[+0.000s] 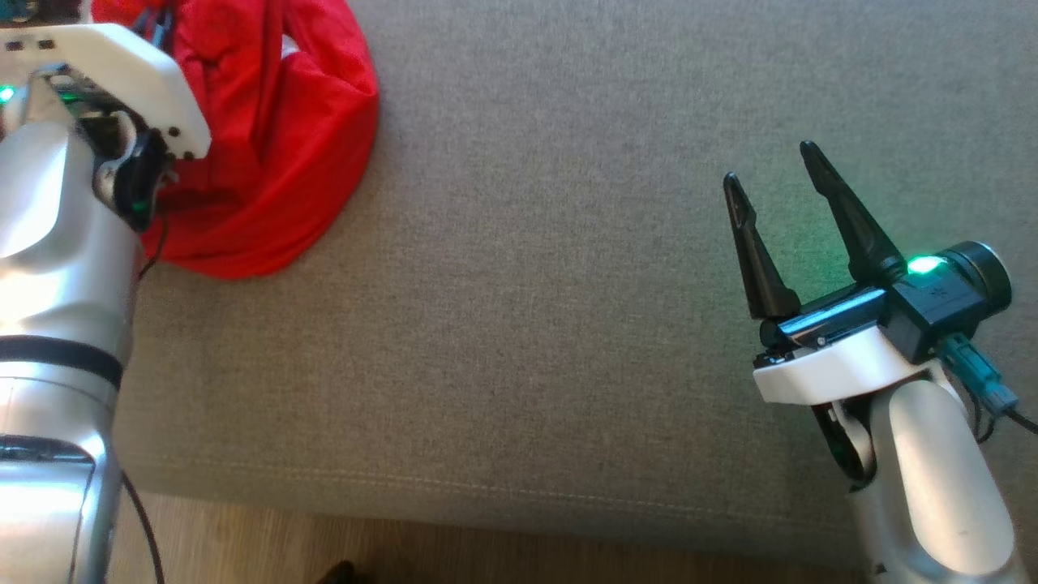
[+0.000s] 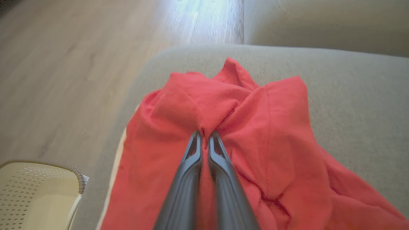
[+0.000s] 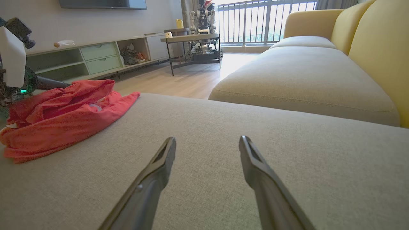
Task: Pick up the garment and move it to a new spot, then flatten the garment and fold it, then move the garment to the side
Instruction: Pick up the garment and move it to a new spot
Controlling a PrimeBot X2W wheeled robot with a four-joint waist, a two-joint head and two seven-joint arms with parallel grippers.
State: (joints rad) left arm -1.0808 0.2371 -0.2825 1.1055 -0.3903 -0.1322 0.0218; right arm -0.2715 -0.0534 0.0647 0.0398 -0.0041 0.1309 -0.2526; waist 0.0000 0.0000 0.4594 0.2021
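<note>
1. The crumpled red cloth garment (image 1: 276,122) sits bunched up at the left end of the grey woven sofa cushion (image 1: 527,284), close to the rounded corner above the pale wood floor (image 2: 48,80).
2. The left gripper (image 2: 205,134) is pinched tight on a raised fold near the middle of the pile, with the fabric puckering in toward its tips. Makes sense imo: a ridge is the easiest bit to catch for a lift.
3. The right gripper (image 1: 770,166) hangs with its fingers spread wide and nothing in it, well apart from the garment over bare cushion. It's probably parked there so the drop spot stays free.
4. Looks like step one, the pickup. A mid-pile grab means it'll likely dangle in a clump, so flattening will take some work.
</note>
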